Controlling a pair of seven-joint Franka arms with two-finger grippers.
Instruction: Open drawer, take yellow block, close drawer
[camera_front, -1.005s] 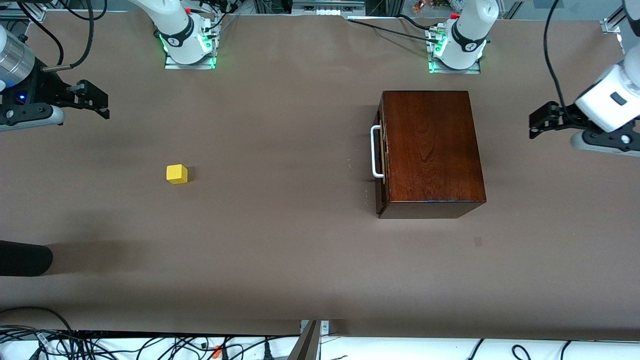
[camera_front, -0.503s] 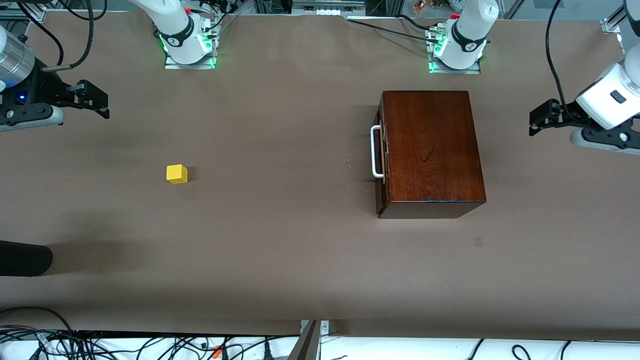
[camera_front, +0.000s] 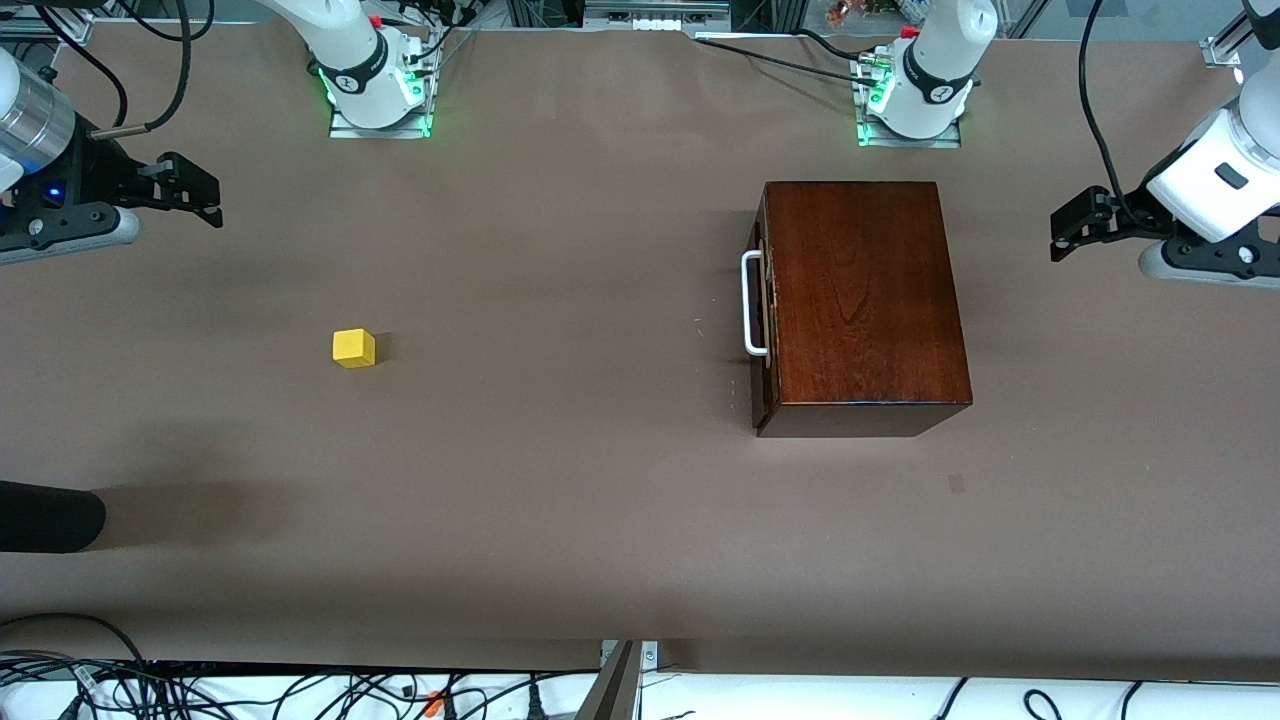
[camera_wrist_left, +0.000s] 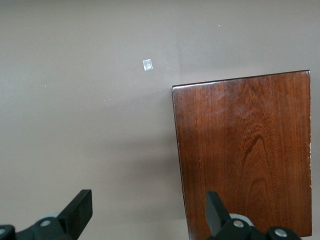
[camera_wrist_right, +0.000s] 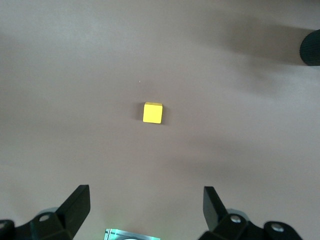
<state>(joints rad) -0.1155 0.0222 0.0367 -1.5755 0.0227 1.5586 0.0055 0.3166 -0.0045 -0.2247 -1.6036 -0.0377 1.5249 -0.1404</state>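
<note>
Brown matte table (camera_front: 560, 520) filling the scene, with tangled cables (camera_front: 300, 695) along the edge nearest the front camera and two green-lit arm bases (camera_front: 375, 95) along the farthest edge. Landmark: mahogany box (camera_front: 860, 300), toward the left arm's end. Drawer (camera_front: 762, 300) shut flush in the box, its white handle (camera_front: 750, 303) facing the right arm's end. Yellow block (camera_front: 353, 348) on bare tabletop well apart from the box, toward the right arm's end, nothing between the two. Small pale square mark (camera_front: 956, 483) near the box, nearer to the camera. Dark rounded object (camera_front: 50, 515) at the right arm's table end. Left gripper (camera_front: 1068, 225) raised just past the box's back, fingers spread, empty. Right gripper (camera_front: 195, 190) up over the tabletop farther from the box than the block, fingers spread, empty.
</note>
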